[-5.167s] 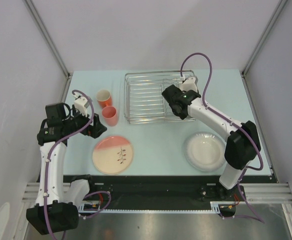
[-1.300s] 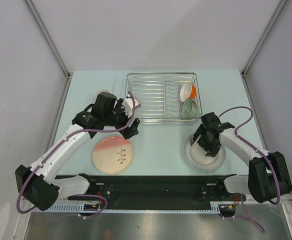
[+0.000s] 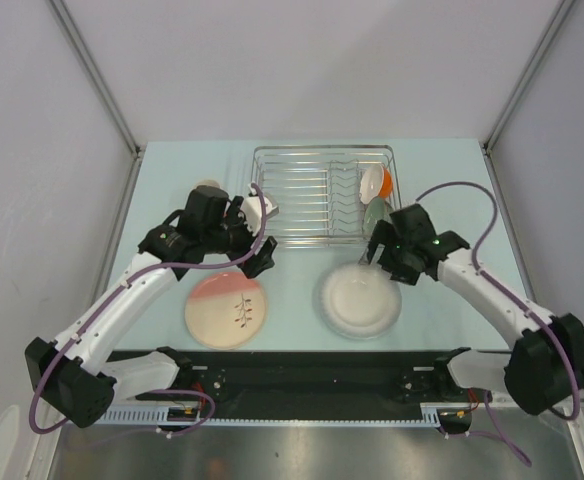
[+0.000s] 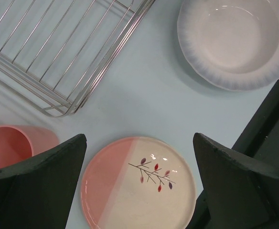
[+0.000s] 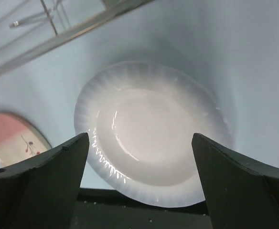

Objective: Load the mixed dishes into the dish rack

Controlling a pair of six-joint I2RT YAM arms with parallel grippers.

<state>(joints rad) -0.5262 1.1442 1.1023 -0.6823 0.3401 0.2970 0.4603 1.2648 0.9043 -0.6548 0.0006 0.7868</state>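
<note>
The silver wire dish rack (image 3: 307, 195) stands at the back of the table. Its right end holds a white-and-orange bowl (image 3: 375, 182) and a pale green bowl (image 3: 375, 214) on edge. A large white plate (image 3: 358, 300) lies flat in front of the rack. My right gripper (image 3: 380, 256) hangs open over its far right rim, empty. The cream-and-pink plate (image 3: 225, 309) lies to the left. My left gripper (image 3: 257, 252) is open above its far edge, beside the rack's near left corner. An orange cup (image 4: 15, 143) stands by the left finger; a second cup (image 3: 209, 185) peeks from behind the arm.
The rack's left and middle rows (image 4: 58, 52) hold nothing. The white plate (image 5: 151, 138) reaches close to the black front rail (image 5: 130, 210). Grey walls close in the table on both sides and at the back.
The white plate has slid left, from the table's right side to in front of the rack. My right gripper moved back and left with it and opened wide. The left arm moved right.
</note>
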